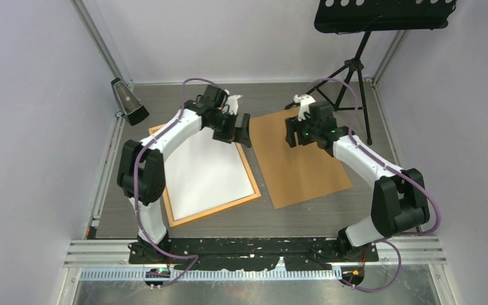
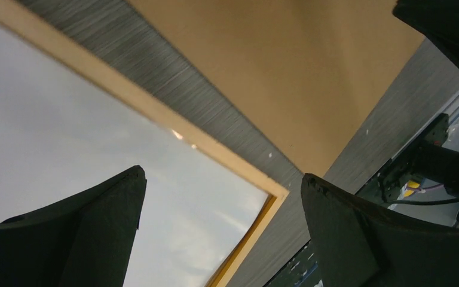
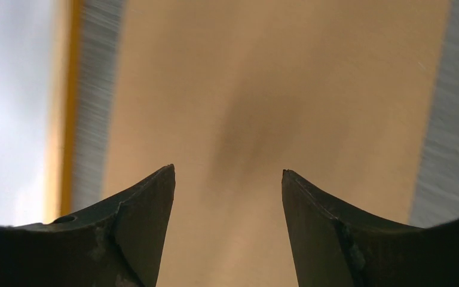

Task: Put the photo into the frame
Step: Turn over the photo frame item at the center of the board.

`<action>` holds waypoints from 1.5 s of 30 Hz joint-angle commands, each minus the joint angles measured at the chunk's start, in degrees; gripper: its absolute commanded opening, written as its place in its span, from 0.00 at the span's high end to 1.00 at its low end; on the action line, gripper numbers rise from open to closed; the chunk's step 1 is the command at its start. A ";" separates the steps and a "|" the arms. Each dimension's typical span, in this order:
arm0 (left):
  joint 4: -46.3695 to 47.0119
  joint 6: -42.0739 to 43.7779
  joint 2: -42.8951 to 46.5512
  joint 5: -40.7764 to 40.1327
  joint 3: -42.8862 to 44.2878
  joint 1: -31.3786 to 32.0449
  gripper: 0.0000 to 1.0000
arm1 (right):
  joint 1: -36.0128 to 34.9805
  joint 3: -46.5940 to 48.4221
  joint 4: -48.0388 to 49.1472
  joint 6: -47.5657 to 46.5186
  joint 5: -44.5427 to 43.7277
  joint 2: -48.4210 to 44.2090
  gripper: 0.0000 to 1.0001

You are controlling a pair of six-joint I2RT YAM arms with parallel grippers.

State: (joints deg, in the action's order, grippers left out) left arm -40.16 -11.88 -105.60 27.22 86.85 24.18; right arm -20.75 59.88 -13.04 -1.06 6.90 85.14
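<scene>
Top external view gives us the frame (image 1: 219, 207), a thin orange wooden rectangle lying flat on the left half of the grey table (image 1: 305, 219), turned a little askew to the table's edges. Inside its border lies the photo (image 1: 206, 171), which shows us only a plain white face, with no printed picture to be seen. It fills the frame almost to the border, leaving a narrow orange rim along the near and right sides. To the right lies a brown backing board (image 1: 302, 168), with a strip of bare table between it and the frame.

The left gripper (image 1: 234, 136) hovers over the frame's far right corner, its jaws spread wide with nothing between them. From the left wrist we see the frame's near right corner and the white sheet beneath the fingers. The right gripper (image 1: 291, 135) hangs over the far left part of the backing board, jaws parted and empty. From the right wrist we see only bare board between them.
</scene>
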 commanded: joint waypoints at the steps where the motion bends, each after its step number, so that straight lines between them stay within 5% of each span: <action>1: 4.60 -7.79 -5.40 2.24 6.62 4.29 0.00 | 7.43 -2.95 -4.49 -5.53 -1.29 -2.31 0.28; 7: 5.89 -16.70 -14.28 0.92 11.43 6.77 0.00 | 15.40 -4.07 -6.56 -7.28 -0.52 -1.42 0.29; 20: 1.46 -20.67 -21.61 -8.44 18.97 11.08 0.01 | 29.53 1.11 -12.69 -12.30 9.49 10.43 0.29; 37: 4.60 -25.56 -22.56 -9.10 12.30 13.54 0.00 | 33.90 7.16 -17.11 -16.73 18.97 20.91 0.30; 45: 10.28 -30.54 -22.43 -1.86 8.32 14.88 0.00 | 33.88 11.58 -23.12 -16.63 32.83 27.57 0.38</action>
State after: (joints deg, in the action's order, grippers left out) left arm -32.60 -39.00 -127.26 20.86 98.96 37.04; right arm 13.39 70.11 -30.74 -17.04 29.91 108.68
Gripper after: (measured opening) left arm 0.994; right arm 0.640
